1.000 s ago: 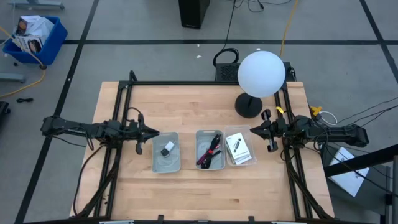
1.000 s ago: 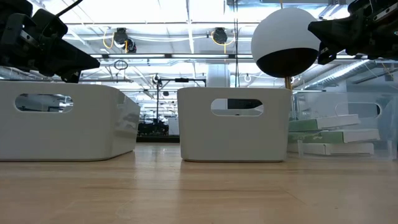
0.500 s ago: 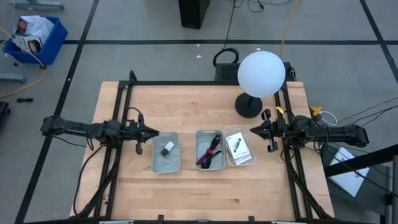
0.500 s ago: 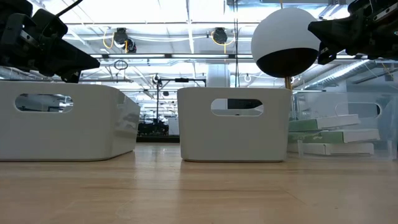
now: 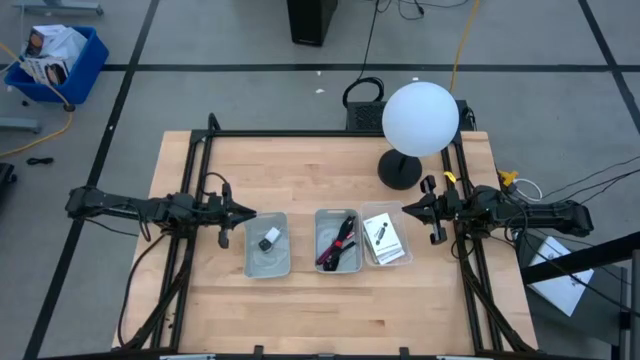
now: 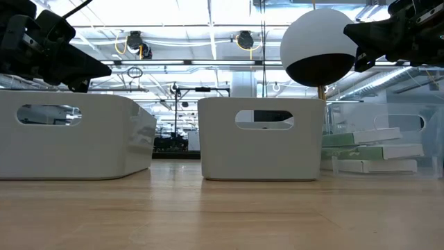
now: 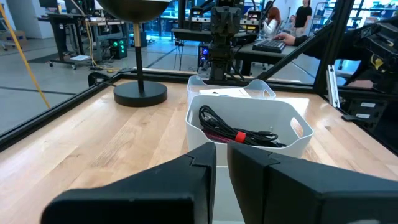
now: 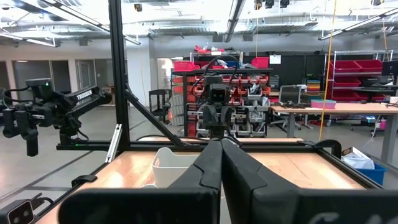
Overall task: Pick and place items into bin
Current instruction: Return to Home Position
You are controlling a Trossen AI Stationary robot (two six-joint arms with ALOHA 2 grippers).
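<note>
The bench (image 5: 300, 170) carries little outside its middle, which suggests the sorting is finished and only the parking of the arms is in hand. The white globe lamp (image 5: 420, 118) stands at about 1 o'clock near the far edge, well apart from the work and no part of it. The two arms are held raised along the sides. The left pincer (image 5: 243, 214) points in from 9 o'clock and the right pincer (image 5: 408, 210) from 3 o'clock, both higher than the containers, probably so nothing gets knocked. The left pincer's fingers are drawn to a thin slit and the right's are pressed together, and neither holds anything. The left bin (image 5: 264, 264) sits just 9 o'clock of centre. It holds the white block (image 5: 272, 236) with the tiny black piece (image 5: 264, 244) touching it. The right bin (image 5: 346, 263) is at centre, with the black cable (image 5: 341, 227) coiled over the dark-red strap (image 5: 334, 251). The white cards (image 5: 383, 238) lie just beside it toward 3 o'clock, in what looks like a clear tray.
</note>
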